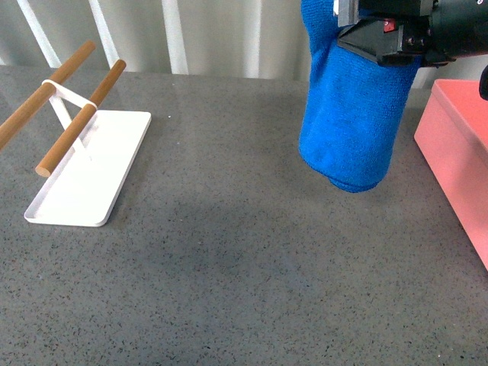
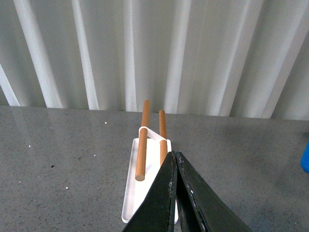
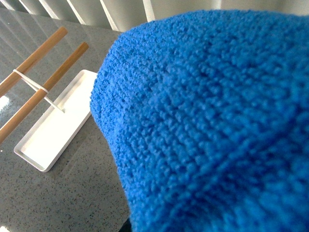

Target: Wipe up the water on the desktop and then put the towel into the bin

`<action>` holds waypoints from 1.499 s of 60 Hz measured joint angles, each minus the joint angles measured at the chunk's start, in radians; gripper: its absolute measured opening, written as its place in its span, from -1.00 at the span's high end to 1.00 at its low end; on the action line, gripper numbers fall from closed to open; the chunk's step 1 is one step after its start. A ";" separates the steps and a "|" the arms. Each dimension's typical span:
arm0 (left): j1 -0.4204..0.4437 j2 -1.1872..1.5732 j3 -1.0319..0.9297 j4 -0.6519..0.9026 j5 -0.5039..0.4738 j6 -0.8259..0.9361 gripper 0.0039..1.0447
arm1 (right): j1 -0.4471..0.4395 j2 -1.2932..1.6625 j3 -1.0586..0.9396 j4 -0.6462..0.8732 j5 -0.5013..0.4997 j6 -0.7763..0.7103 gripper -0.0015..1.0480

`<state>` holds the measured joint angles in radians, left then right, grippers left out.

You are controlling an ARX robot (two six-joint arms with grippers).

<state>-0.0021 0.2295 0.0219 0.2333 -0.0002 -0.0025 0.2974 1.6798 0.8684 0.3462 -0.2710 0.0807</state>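
The blue towel [image 1: 352, 126] hangs bunched in the air above the dark grey speckled desktop [image 1: 229, 274], near its back right. My right gripper [image 1: 381, 42] is shut on the towel's upper part, at the top of the front view. In the right wrist view the towel [image 3: 212, 125] fills most of the picture and hides the jaws. The salmon-pink bin [image 1: 461, 145] stands at the right edge, just right of the hanging towel. My left gripper [image 2: 175, 157] is shut and empty, above the desktop [image 2: 63, 164]. I see no water on the surface.
A flat white tray [image 1: 91, 171] with two wooden rods [image 1: 80, 114] stands at the left of the desktop; it also shows beyond the left jaws as the tray [image 2: 133, 193]. A white ribbed wall [image 2: 154, 53] runs along the back.
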 joint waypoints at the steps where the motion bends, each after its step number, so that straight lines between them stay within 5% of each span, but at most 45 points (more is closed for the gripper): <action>1: 0.000 -0.006 0.000 -0.006 0.000 0.000 0.93 | 0.000 0.001 0.000 -0.001 0.000 -0.002 0.91; 14: 0.000 -0.055 0.000 -0.055 0.000 0.000 0.93 | 0.002 0.018 0.000 -0.007 -0.002 -0.018 0.91; 22: 0.000 -0.195 0.000 -0.223 0.000 0.000 0.93 | 0.002 0.034 0.000 -0.013 0.000 -0.037 0.91; 38: 0.000 -0.225 0.000 -0.233 0.000 -0.001 0.93 | 0.002 0.063 -0.002 -0.023 0.003 -0.061 0.91; 50: 0.000 -0.225 0.000 -0.233 0.000 -0.001 0.33 | 0.008 0.135 0.034 -0.115 0.117 -0.173 0.91; 65: 0.000 -0.225 0.000 -0.233 0.000 -0.001 -0.53 | 0.022 0.411 0.132 -0.217 0.405 -0.587 0.91; 71: 0.000 -0.225 0.000 -0.233 0.000 -0.001 -0.87 | 0.025 0.510 0.185 -0.222 0.449 -0.676 0.91; 90: 0.000 -0.227 0.000 -0.233 0.000 -0.001 -0.88 | 0.093 0.663 0.377 -0.223 0.548 -0.723 0.91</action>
<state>-0.0021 0.0021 0.0223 0.0006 -0.0002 -0.0032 0.3901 2.3432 1.2449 0.1234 0.2771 -0.6418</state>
